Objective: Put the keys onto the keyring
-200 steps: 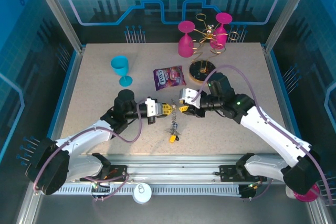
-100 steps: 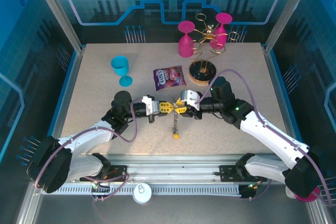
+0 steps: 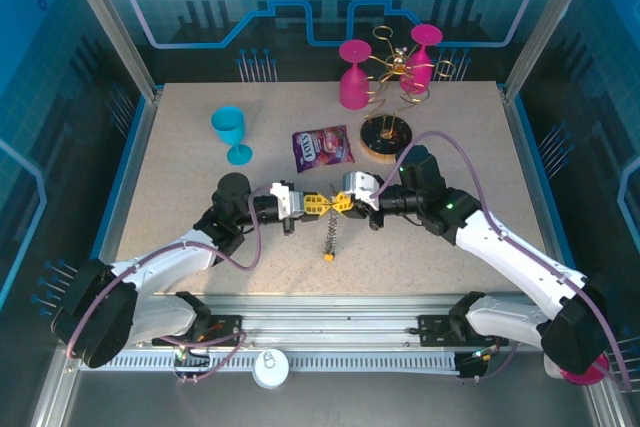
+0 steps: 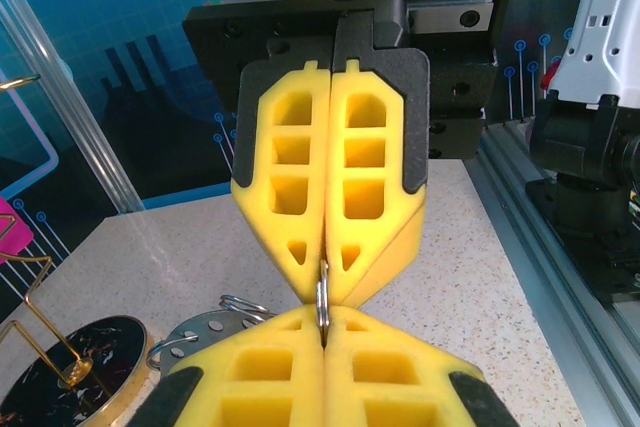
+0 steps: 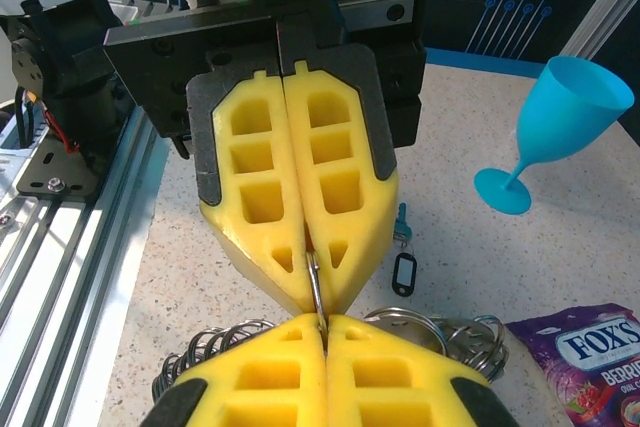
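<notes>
Fingers (image 4: 260,387) of left gripper (image 3: 316,205) and right gripper (image 3: 341,206) are clamped tip to tip on the keyring (image 4: 322,299), keys (image 3: 328,256) dangling just below, so both pinches should be held firm while its wire is parted.

The left arm (image 3: 165,265) and right arm (image 3: 515,252) wear white shells over black joint housings, and a mauve cable (image 3: 462,147) loops along each. The left gripper (image 3: 318,204) and right gripper (image 3: 341,203) carry yellow fingers (image 5: 255,379) moulded with rectangular and triangular pockets, backed by black plates (image 5: 205,137).
</notes>
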